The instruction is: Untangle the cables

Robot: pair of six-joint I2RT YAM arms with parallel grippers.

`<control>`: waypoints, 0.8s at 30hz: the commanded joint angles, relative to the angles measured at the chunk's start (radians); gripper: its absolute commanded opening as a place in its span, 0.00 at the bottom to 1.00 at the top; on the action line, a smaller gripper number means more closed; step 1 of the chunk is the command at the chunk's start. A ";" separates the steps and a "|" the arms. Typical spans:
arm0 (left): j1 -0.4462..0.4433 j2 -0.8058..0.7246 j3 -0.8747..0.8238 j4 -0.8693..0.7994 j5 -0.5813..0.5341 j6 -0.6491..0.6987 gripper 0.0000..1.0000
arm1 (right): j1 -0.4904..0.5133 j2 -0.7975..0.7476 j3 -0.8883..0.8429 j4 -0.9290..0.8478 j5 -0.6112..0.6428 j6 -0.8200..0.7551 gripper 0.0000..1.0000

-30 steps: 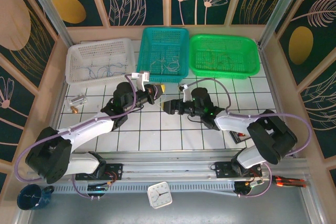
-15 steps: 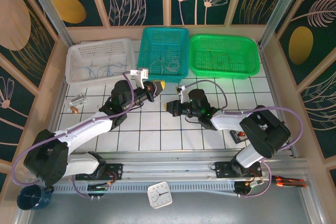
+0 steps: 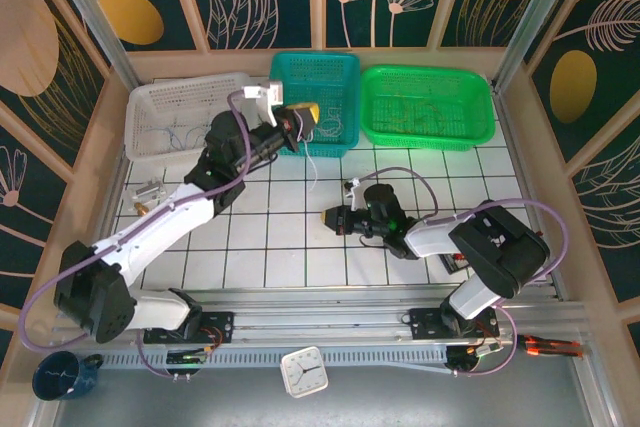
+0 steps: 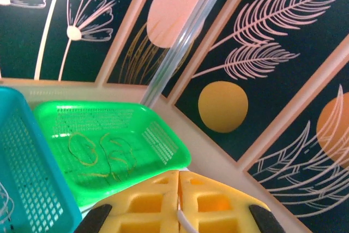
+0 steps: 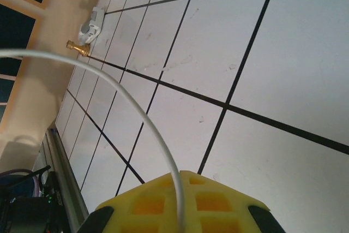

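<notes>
Left gripper clamped on thin white wire, raised at teal mesh basket edge. Right gripper pinching white strand, low over white tiled table. Brass fitting well apart.

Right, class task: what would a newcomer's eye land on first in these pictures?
Three bright baskets line the far edge of the tiled table: a white basket on the left, a teal basket in the middle, a green basket on the right. The left gripper hangs raised before the teal one, jaws shut on a white cable. The right gripper sits low over the tiles, jaws also shut on white cable.
</notes>
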 commanded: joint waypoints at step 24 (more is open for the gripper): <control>0.158 0.918 1.244 -0.556 -0.077 0.235 0.02 | -0.299 -0.689 -0.007 -0.544 0.166 -0.126 0.83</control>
